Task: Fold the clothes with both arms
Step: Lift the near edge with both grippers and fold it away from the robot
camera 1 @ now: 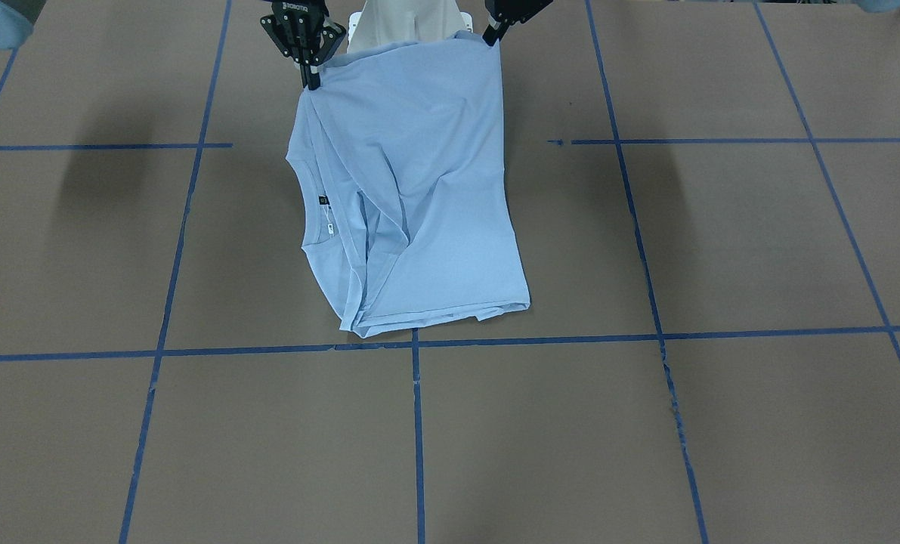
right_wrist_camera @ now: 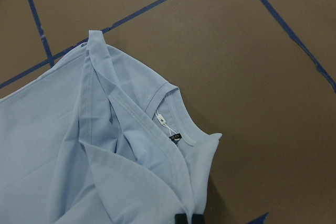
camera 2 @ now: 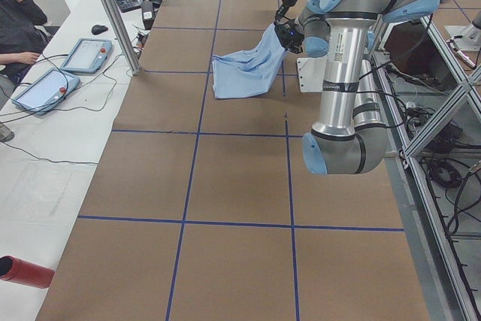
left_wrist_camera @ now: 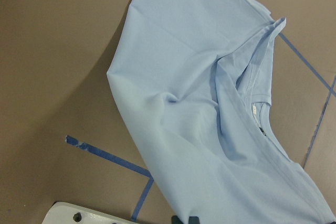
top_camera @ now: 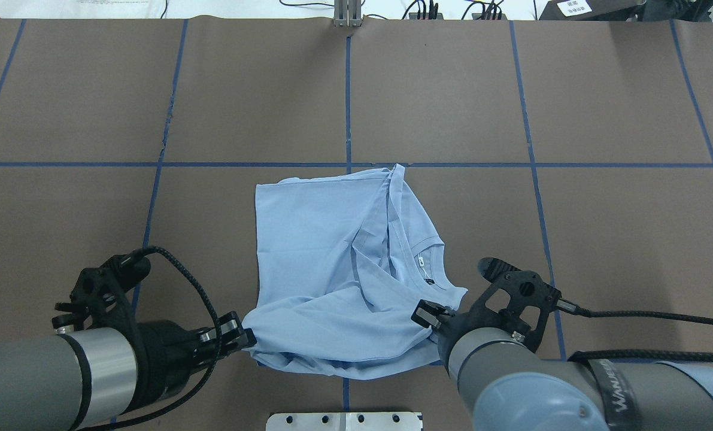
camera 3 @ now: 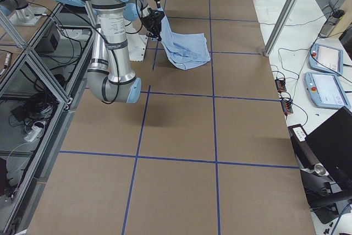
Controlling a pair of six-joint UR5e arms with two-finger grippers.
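The light blue short-sleeved T-shirt (top_camera: 326,263) is folded over on itself near the robot's side of the table, at its middle. Its far part lies flat while its near edge is lifted at two corners. The collar faces the robot's right, with the small dark neck label (right_wrist_camera: 175,137) and a white tag (right_wrist_camera: 163,120) showing inside it. The folds hide the sleeves and the chest.

The black two-finger left gripper (top_camera: 245,338) is pinched together on the near left corner of the cloth. The black two-finger right gripper (top_camera: 428,314) is clamped on the near corner by the collar. In the front-facing view the left one is cut off by the top edge, and each wrist camera shows only dark fingertips at its lower border.

Just beyond the lifted edge stands the white metal base plate (top_camera: 344,421).

The table is covered in brown paper (top_camera: 452,90), ruled into squares by blue tape lines (top_camera: 348,108). Along the white bench on the operators' side lie two grey-and-blue touchscreen pendants (camera 2: 83,54), a red cylinder (camera 2: 22,271) and an aluminium post (camera 2: 116,16). A seated person in dark clothes (camera 2: 19,24) is partly cut off there.
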